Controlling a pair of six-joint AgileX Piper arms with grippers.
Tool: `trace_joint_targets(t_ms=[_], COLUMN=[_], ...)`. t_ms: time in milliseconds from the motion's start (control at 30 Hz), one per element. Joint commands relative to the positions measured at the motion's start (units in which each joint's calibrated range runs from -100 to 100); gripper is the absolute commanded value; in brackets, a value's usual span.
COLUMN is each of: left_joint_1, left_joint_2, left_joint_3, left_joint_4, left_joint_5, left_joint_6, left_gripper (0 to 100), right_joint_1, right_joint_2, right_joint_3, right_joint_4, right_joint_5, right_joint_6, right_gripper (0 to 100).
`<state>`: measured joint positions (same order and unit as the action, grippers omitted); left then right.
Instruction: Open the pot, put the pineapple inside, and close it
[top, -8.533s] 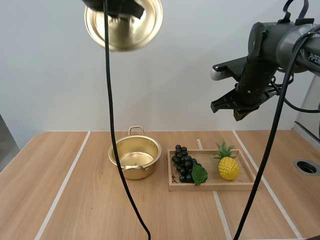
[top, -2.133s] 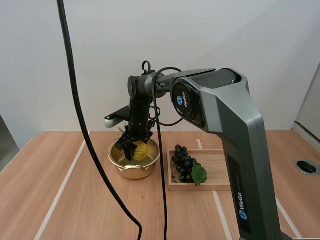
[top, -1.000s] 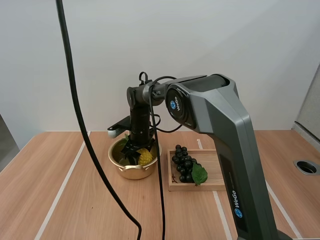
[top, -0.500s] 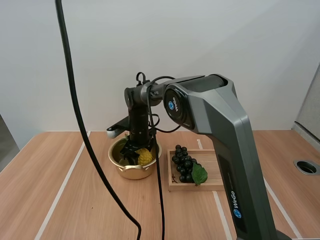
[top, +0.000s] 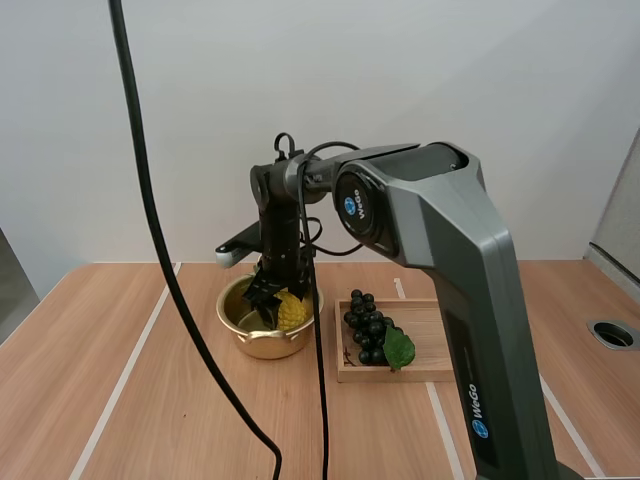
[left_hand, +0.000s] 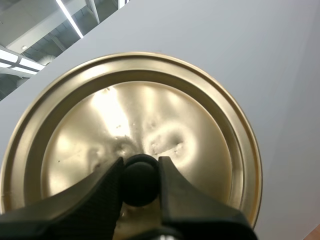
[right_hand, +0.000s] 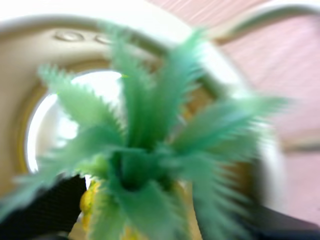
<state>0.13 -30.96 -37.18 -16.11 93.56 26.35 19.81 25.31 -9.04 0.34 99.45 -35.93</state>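
The right claw (top: 271, 300) hides part of the pineapple (top: 292, 313) in the pot (top: 262, 345), its leaves are blurred in the right wrist view, and the lid (left_hand: 165, 115) is cut off beside the left claw (left_hand: 141, 166).

Right gripper (top: 272, 300) low, far forward; left gripper (left_hand: 140, 171) (pinched tight).

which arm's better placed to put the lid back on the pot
Left. The left gripper is shut on the lid. The right gripper is down in the pot at the pineapple and would likely have to clear out first.
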Motion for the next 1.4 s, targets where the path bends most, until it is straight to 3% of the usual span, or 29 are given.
trace_joint_targets(t_ms=[0, 533, 967, 1100, 1367], left_joint_1=[0.06, 0.06, 0.06, 0.06, 0.06], left_joint_2=[-0.1, -0.1, -0.1, 0.1, 0.1], left_joint_3=[-0.4, -0.4, -0.4, -0.4, -0.4], left_joint_4=[0.5, 2.2, 2.2, 2.2, 2.1], left_joint_5=[-1.0, -0.8, -0.8, -0.8, -1.5], left_joint_6=[0.0, -0.1, -0.1, -0.1, -1.0], left_gripper=[0, 0, 0, 0, 0], right_joint_1=[-0.3, -0.3, -0.6, -2.4, -9.9], right_joint_2=[-3.9, -15.5, -33.1, -39.8, -50.1], right_joint_3=[-0.3, -0.3, -0.3, -0.3, -0.3], right_joint_4=[-1.1, -1.0, -1.2, -1.5, -1.5], right_joint_5=[0.6, 0.6, 0.6, 0.6, -0.3], right_joint_6=[-0.8, -2.3, -2.0, -1.5, 4.6], right_gripper=[100, 100, 100, 100, 100])
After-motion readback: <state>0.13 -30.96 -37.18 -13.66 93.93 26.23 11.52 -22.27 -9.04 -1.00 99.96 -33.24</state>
